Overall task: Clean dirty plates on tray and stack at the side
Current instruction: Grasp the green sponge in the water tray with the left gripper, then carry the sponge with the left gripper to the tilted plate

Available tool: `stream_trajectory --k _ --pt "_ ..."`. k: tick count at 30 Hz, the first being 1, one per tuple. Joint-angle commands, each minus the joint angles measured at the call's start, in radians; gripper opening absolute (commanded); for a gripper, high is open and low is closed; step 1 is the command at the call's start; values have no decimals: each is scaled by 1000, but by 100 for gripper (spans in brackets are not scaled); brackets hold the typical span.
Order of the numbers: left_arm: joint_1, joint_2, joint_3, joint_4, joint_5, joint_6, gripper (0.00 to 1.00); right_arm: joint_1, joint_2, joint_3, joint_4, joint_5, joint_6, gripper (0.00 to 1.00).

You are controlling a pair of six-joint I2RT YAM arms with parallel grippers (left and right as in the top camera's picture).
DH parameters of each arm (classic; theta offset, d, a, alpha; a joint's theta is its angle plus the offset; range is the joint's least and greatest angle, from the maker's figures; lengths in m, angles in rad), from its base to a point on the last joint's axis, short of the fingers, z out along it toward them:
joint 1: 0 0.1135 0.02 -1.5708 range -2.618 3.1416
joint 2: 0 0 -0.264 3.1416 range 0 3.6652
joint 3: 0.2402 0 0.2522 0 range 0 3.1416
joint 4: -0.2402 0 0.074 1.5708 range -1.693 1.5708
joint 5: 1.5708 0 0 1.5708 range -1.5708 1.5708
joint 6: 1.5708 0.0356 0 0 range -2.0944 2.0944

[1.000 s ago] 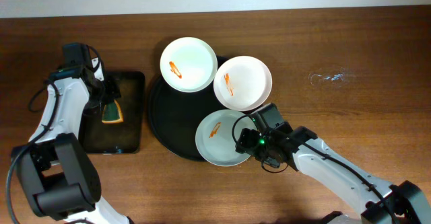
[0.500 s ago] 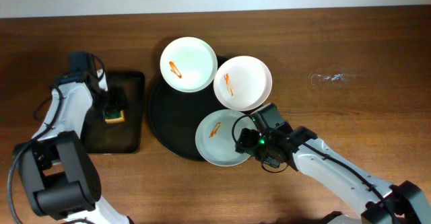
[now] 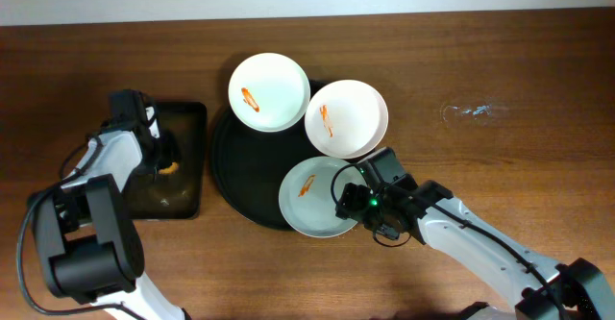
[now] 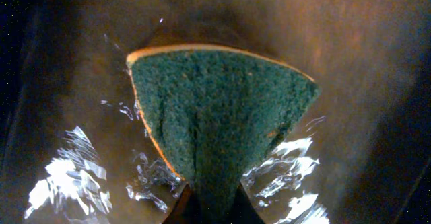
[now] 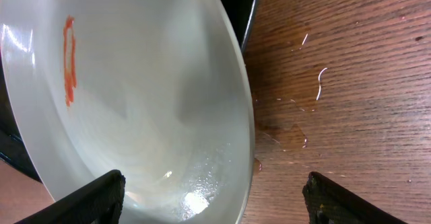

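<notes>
Left jaws are clenched on the sponge (image 4: 215, 116). They pinch its lower corner, so the green scouring face fans out above the wet floor of the rectangular tray (image 3: 187, 118), which sits at 9 o'clock of the round tray (image 3: 240, 166). Right jaws stand released. In the right wrist view the two fingers (image 5: 97, 197) sit wide apart with the rim of the near plate (image 3: 312, 200) running between them, and nothing is squeezed yet.

All three dirty plates sit on the round tray. The near plate is at 5 o'clock, the middle plate (image 3: 346, 118) at 2 o'clock and the far plate (image 3: 269, 91) at 12 o'clock. Each overhangs the tray's raised rim, and each carries an orange smear (image 5: 69, 59). The middle plate's edge meets both its neighbours.

I judge these plates to be light, rigid and quite slick. The near one shows a glossy sheen and what look like droplets close to my fingers. A smooth, shallow rim gives the jaws little to bite on, so I'd expect it to pivot or slide if pinched lightly. I can't tell if they're ceramic or plastic, so I treat them as chippable.

The best hold looks like the overhanging edge at 5 o'clock, where the rim hangs clear of the tray over the bare tabletop (image 3: 500, 61). I'd take it deep, one finger above and one below. The sponge is soft and will flatten under pressure, so the plate needs steadying while it's scrubbed.
</notes>
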State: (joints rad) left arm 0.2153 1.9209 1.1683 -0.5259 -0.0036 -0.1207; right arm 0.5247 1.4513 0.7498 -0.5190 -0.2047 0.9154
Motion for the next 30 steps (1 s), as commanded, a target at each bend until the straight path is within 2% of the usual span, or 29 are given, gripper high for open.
stream_trajectory --k 1,3,7,13,15,18,22,24,27,30 --pt "-3 -76 38 -124 8 2 0 5 -10 9 0 -1 -2 86" --pt "-3 -198 46 -227 8 2 0 5 -10 9 0 -2 -2 86" --pt "-3 -323 46 -262 18 2 0 5 -10 9 0 -2 -2 86" --pt "-3 -325 46 -280 56 16 0 5 -10 9 -1 -2 -2 86" --pt "-3 -327 53 -298 113 21 0 5 -10 9 -2 -2 -3 86" --pt "-1 -328 56 -296 105 39 0 5 -10 9 -6 -2 -63 86" --pt "6 -326 56 -255 111 39 0 4 -10 13 0 -2 -70 86" --pt "8 -328 65 -338 227 40 0 4 -10 18 1 -1 -71 86" --pt "8 -328 64 -317 113 46 0 5 -10 17 4 6 -70 86" --pt "3 -326 63 -315 175 46 0 6 -7 17 -5 7 -59 84"
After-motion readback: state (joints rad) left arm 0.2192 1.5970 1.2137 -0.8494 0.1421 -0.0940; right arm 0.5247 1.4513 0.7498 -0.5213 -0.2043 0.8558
